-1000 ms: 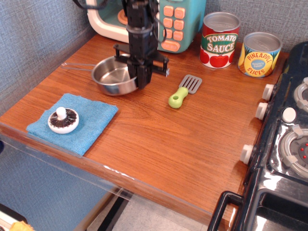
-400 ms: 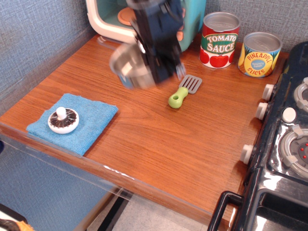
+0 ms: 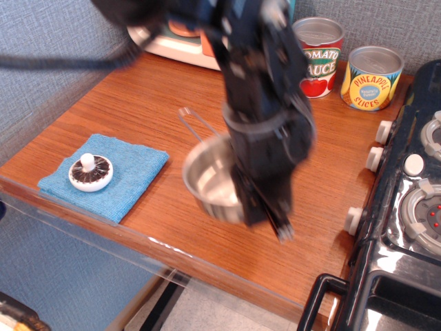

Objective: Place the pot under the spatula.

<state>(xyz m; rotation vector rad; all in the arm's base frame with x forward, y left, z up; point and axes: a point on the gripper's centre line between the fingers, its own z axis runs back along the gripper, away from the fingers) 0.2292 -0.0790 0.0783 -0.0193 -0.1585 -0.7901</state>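
Pot (image 3: 210, 181) hung in the closed gripper (image 3: 265, 219), gripped at its rim (handle pointing toward the back). It sat right of the blue cloth (image 3: 131, 181).

Shiny steel pot (image 3: 210, 181), glossy wood counter (image 3: 138, 117), blue woven cloth (image 3: 134, 172), paper-labelled tin cans (image 3: 371, 77)

Bare wooden counter (image 3: 138, 117) lay open left of the pincer (image 3: 265, 210). A blue cloth (image 3: 117, 176) with a mushroom (image 3: 90, 172) sat farther left; the stove (image 3: 406, 207) closed off its right.
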